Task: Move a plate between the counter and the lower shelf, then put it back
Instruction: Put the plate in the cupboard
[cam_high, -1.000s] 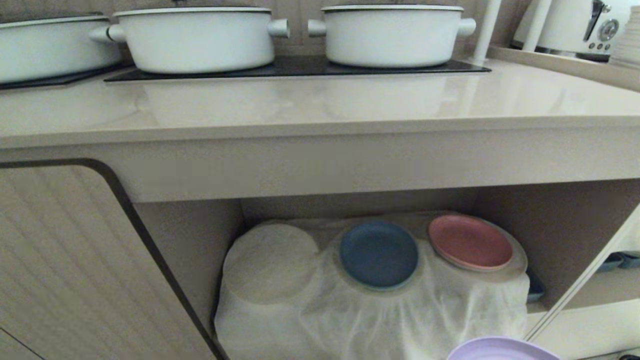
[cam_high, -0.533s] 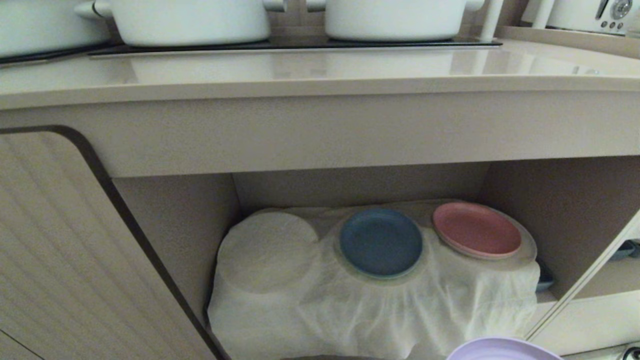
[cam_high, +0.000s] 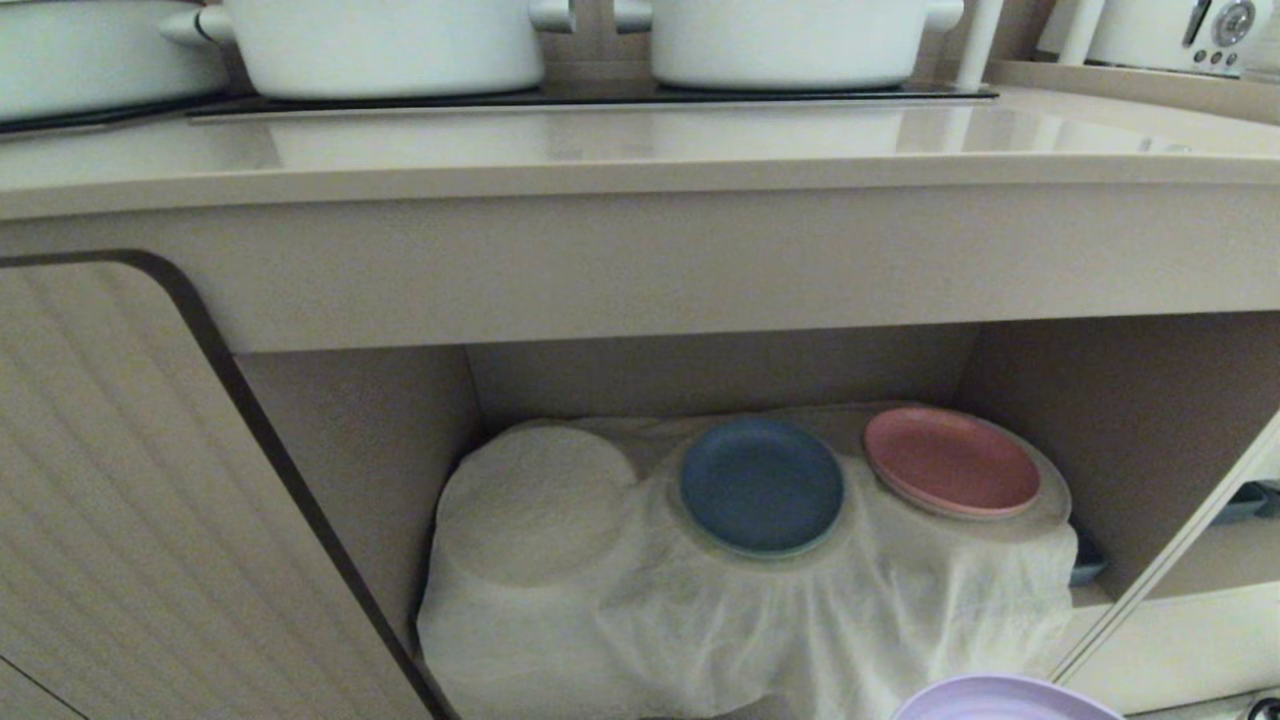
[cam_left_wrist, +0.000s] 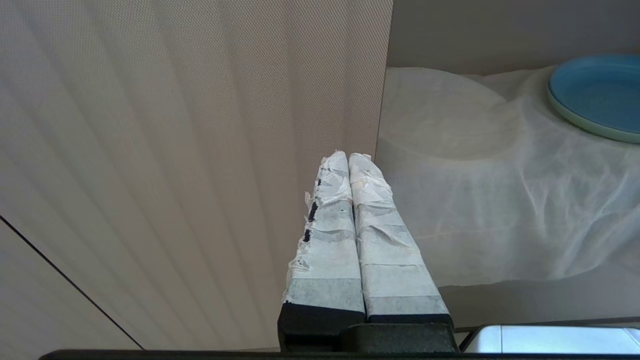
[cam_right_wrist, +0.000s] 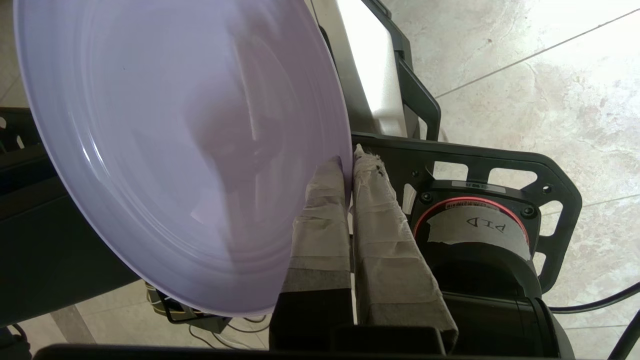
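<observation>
plate: I have the lavender plate (cam_right_wrist: 165, 150) pinched by its rim; in the head view only its top arc (cam_high: 1005, 695) peeks in at the bottom right of the frame, below the shelf opening.
right gripper: the right gripper (cam_right_wrist: 350, 162) is clamped tight on the plate's edge, taped fingers (cam_right_wrist: 325, 210) either side of the rim, plate tilted over the floor.
left gripper: the left gripper (cam_left_wrist: 348, 159) is idle, fingers pressed together on nothing, facing the ribbed cabinet door (cam_left_wrist: 175, 150).
lower shelf: the lower shelf (cam_high: 1130, 430) fills the lower middle of the head view; its wrinkled cloth (cam_high: 740, 620) has three humps.
humps: blue plate (cam_high: 762, 484) on the centre one, pink plate (cam_high: 950, 460) on the right one, left hump (cam_high: 540, 500) bare.
counter: the counter (cam_high: 640, 150) runs across the top of the frame, white pots (cam_high: 790, 40) at the back.
step: I judge I'm holding the plate still by the shelf.
next move: I'd reach in under the counter's edge, level the plate and set it on the bare hump, missing the blue plate.
</observation>
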